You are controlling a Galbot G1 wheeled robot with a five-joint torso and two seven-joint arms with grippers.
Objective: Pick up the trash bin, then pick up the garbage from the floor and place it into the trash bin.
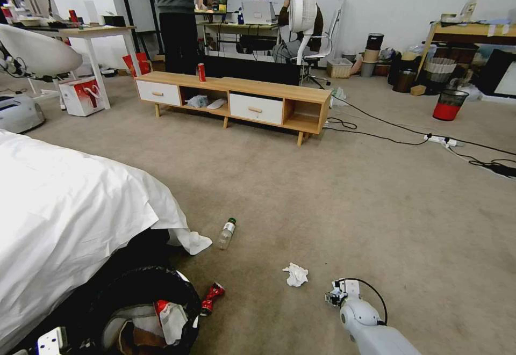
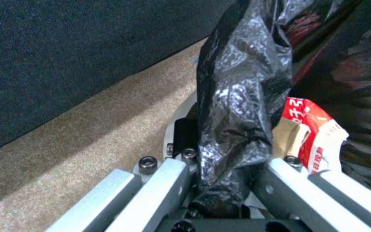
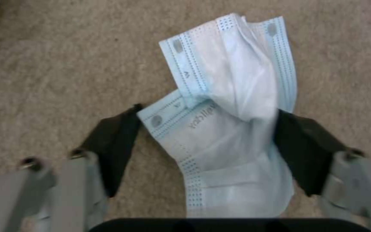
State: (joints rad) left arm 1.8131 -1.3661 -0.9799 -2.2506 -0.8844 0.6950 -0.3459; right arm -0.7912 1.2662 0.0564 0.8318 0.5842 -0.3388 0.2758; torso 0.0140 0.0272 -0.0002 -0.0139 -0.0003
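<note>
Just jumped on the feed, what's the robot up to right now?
It is clearing litter off the carpet. The left gripper is clamped on the trash bin by its black liner, with a red-white packet already inside. The right gripper is down at the floor, jaws open on either side of a blue-and-white face mask. A crushed red can and a clear bottle lie on the carpet.

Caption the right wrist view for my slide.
Right gripper open, its fingers straddling a crumpled blue-and-white face mask lying on the beige carpet.
</note>
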